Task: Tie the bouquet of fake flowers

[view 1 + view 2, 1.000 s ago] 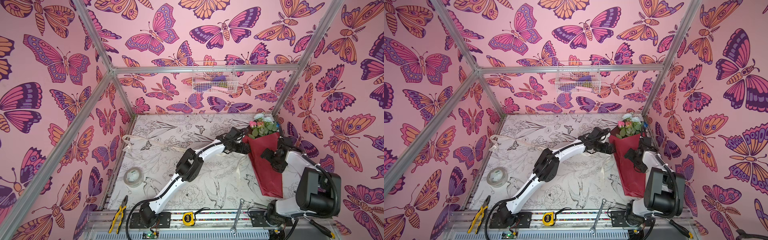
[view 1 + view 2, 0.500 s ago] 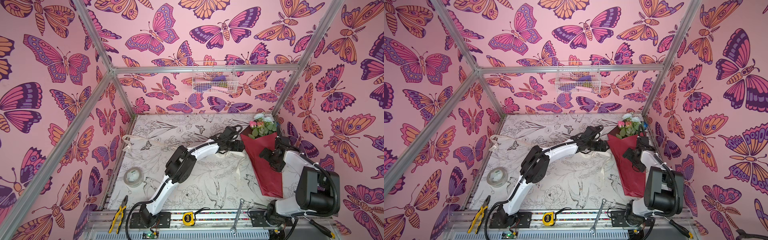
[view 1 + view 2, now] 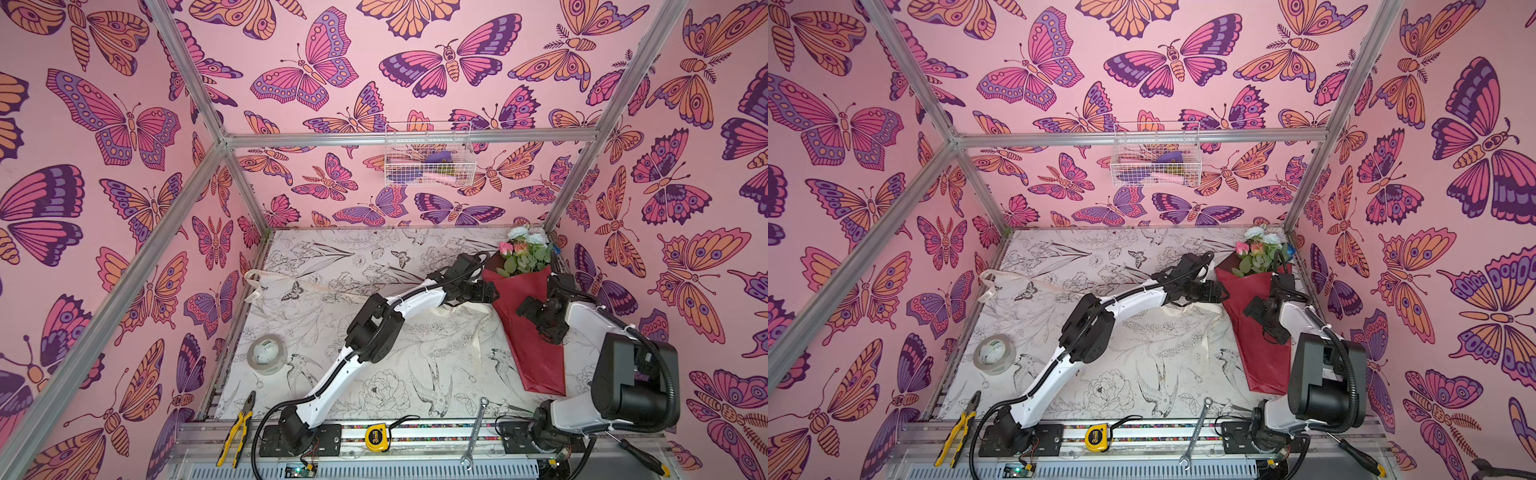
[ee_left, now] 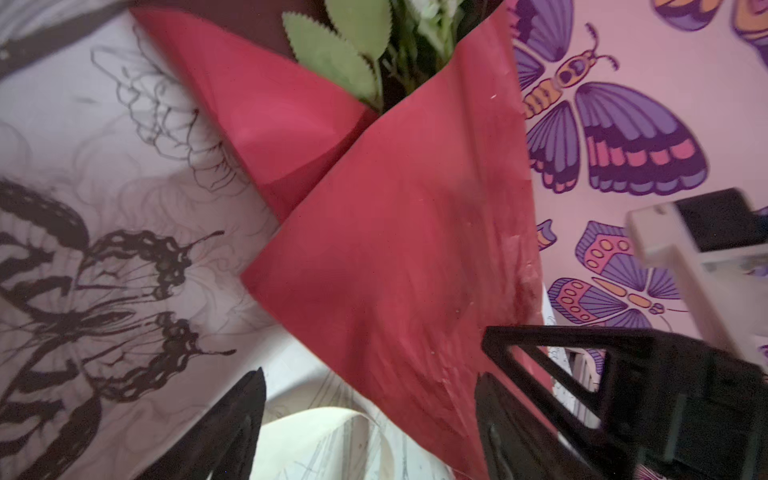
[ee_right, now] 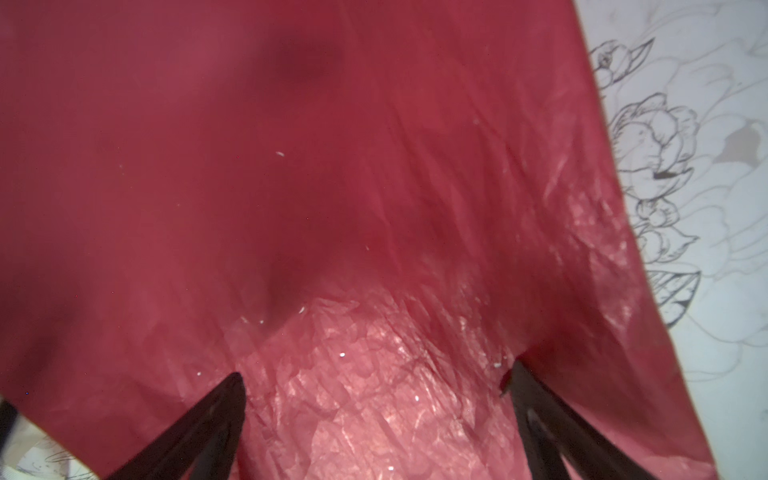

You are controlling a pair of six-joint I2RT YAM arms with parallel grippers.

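The bouquet of fake flowers lies at the table's right side, heads toward the back right corner, in dark red wrapping paper. My left gripper is at the wrapper's left edge, open. A cream ribbon loop and the paper's edge lie between its fingers. My right gripper is over the wrapper's middle, open. Its tips rest on crinkled paper either side of a bulge. The ribbon trails leftward under the left arm.
A tape roll sits at the table's left. Pliers, a tape measure, a wrench and a screwdriver lie along the front rail. A wire basket hangs on the back wall. The right wall is close beside the bouquet.
My left arm swung a little to the left, then came back to the wrapper's left edge, its jaws slightly narrower. The right arm and bouquet have barely moved.
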